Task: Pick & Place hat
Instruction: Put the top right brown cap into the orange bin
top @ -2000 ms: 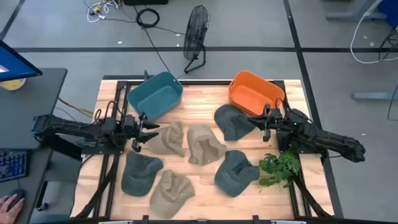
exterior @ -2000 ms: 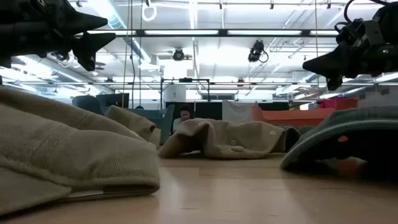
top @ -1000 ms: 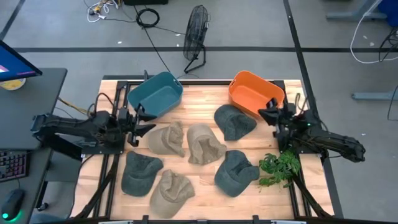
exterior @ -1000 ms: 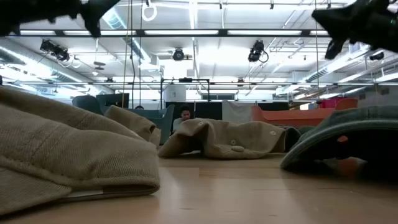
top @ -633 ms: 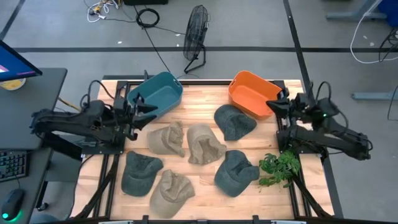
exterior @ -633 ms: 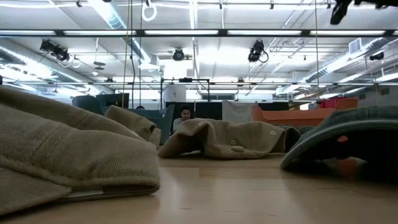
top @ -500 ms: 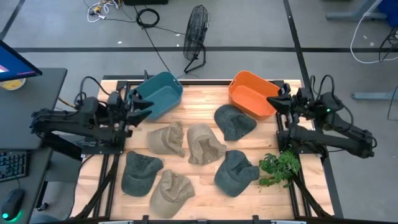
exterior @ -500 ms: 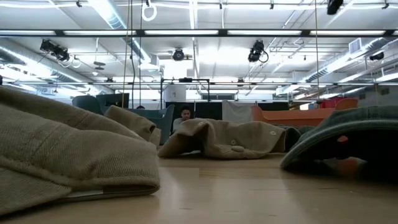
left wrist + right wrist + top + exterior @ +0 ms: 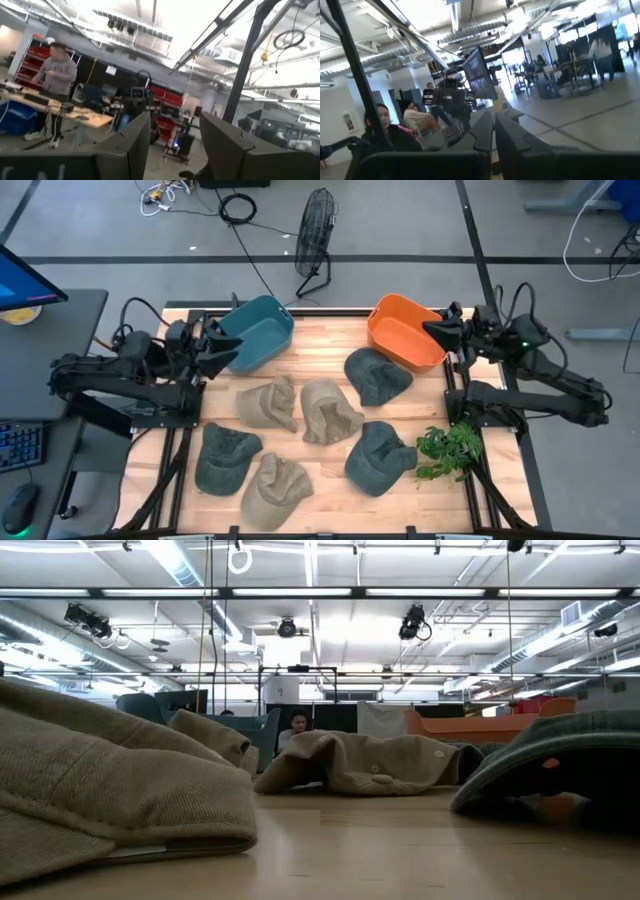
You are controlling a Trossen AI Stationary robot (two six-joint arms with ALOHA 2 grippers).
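Several soft caps lie on the wooden table, none held. In the high view I see tan ones (image 9: pixel 268 402), (image 9: pixel 328 410), (image 9: pixel 273 488) and grey-green ones (image 9: pixel 375 375), (image 9: pixel 226 455), (image 9: pixel 380 455). The low view shows a tan cap (image 9: pixel 100 790) close up, another tan cap (image 9: pixel 350 762) behind it, and a grey-green cap (image 9: pixel 560 755) on the right. My left gripper (image 9: pixel 222 345) (image 9: pixel 175 145) is open, raised beside the teal bin and tipped up at the room. My right gripper (image 9: pixel 435 328) (image 9: pixel 495 132) is shut, raised over the orange bin's right end.
A teal bin (image 9: pixel 250 330) and an orange bin (image 9: pixel 408 330) stand along the far edge. A green plant sprig (image 9: pixel 450 448) lies at the right edge. People and desks show in the room beyond. Bare wood (image 9: pixel 320 350) shows between the bins.
Both arms have lifted from just above the caps and drawn back toward the far edge and their own sides, tipping their wrists up. They have gone out of the top of the low view. The caps have stayed where they were.
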